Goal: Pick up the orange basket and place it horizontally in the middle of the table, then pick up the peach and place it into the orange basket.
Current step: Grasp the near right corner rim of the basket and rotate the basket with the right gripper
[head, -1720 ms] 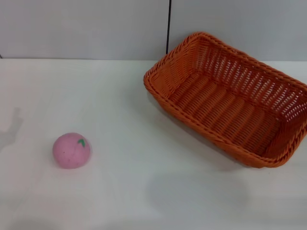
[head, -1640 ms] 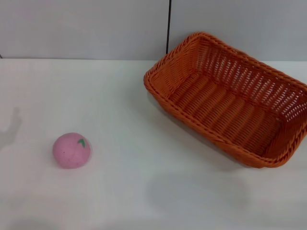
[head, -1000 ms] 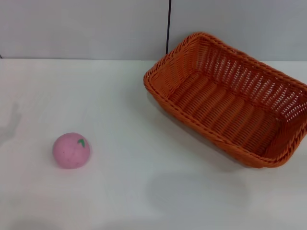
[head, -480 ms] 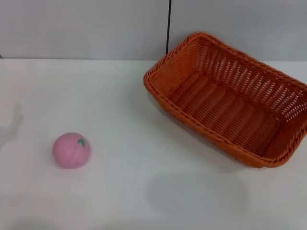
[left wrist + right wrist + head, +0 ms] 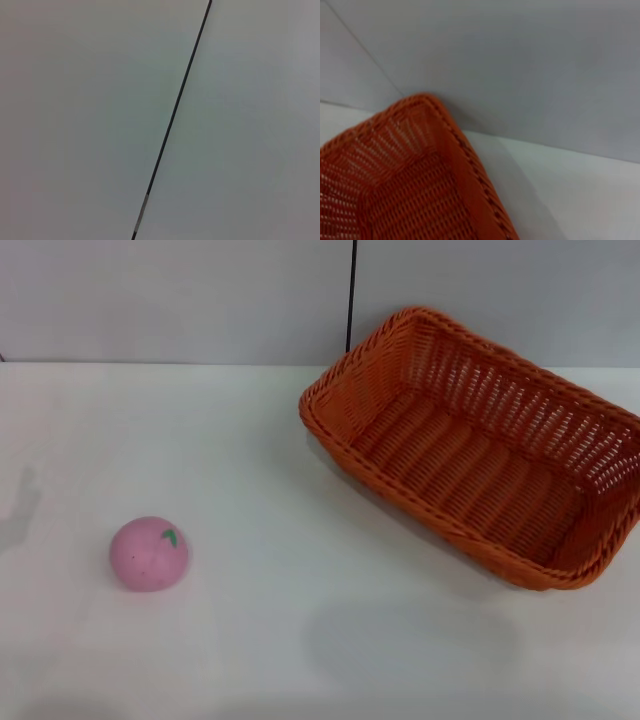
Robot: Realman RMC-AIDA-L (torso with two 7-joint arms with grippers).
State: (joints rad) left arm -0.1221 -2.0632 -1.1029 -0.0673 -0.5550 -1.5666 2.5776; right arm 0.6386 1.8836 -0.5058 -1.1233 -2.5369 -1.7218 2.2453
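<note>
Peach (image 5: pixel 149 553): a small pink ball on the left side of the white table (image 5: pixel 300 640). It sits alone, well apart from the basket. It waits for later.
Left gripper: not seen in any view. Its camera shows only a grey wall with a dark line, so I cannot tell if it is open or closed.
Basket (image 5: pixel 480 450): big and orange, on the right side near the back, turned at a slant. Nothing is in it.
Right gripper: not seen either, so I cannot tell its state. Its camera looks down on one basket corner (image 5: pixel 427 165), so this arm seems close above it.
Step now: likely reaching for the basket.
How to do it well: grab the thick braided rim, lift it level, turn it straight, and set it in the middle without bumping the peach.
</note>
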